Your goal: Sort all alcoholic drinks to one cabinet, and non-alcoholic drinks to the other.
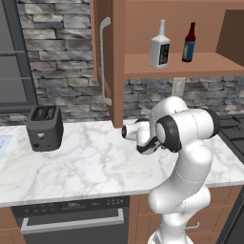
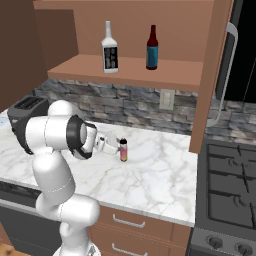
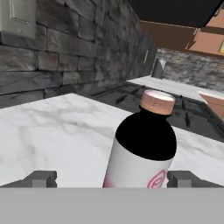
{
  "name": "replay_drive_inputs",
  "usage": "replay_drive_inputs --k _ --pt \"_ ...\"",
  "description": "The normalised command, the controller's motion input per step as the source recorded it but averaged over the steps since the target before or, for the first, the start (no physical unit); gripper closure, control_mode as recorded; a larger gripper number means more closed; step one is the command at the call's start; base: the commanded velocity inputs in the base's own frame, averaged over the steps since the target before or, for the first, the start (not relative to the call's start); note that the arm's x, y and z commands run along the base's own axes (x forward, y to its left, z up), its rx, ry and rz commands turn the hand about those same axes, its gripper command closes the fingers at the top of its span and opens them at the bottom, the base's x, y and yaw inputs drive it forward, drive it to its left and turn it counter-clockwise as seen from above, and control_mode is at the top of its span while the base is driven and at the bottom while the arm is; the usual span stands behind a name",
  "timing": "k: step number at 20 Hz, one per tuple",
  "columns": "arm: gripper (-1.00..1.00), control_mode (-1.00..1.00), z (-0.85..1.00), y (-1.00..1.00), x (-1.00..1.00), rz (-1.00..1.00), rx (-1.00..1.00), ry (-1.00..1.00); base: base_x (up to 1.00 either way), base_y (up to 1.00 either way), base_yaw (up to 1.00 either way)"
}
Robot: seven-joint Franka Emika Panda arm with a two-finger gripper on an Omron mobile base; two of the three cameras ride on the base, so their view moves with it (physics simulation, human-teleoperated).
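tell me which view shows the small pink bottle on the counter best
The hand view: the small pink bottle stands close up between the open pincer fingertips, its cap and label clear. The right base view shows it tiny on the counter beside the hand. In the left base view the arm hides it.

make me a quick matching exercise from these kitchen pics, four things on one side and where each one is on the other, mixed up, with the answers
Things
1. whitish square bottle
2. dark-brown bottle
3. small pink bottle
4. toaster

Places
A. on the marble counter, between the open fingertips of the gripper
B. on the counter at the far left, away from the arm
C. on the open cabinet shelf, the left of the two bottles there
D. on the open cabinet shelf, the right of the two bottles there

Pairs: 1-C, 2-D, 3-A, 4-B
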Motion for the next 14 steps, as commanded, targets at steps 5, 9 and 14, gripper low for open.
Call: replay_drive_inputs --k 5,9,14 --pt "-1.00 -1.00 -0.03 -0.08 0.10 0.00 -0.02 0.02 0.00 0.00 0.00" --pt "-1.00 -1.00 -0.07 -0.07 0.09 0.00 -0.02 0.02 0.00 0.00 0.00" --pt "1.00 -1.00 -0.07 -0.01 0.02 0.00 -0.02 0.03 0.00 0.00 0.00"
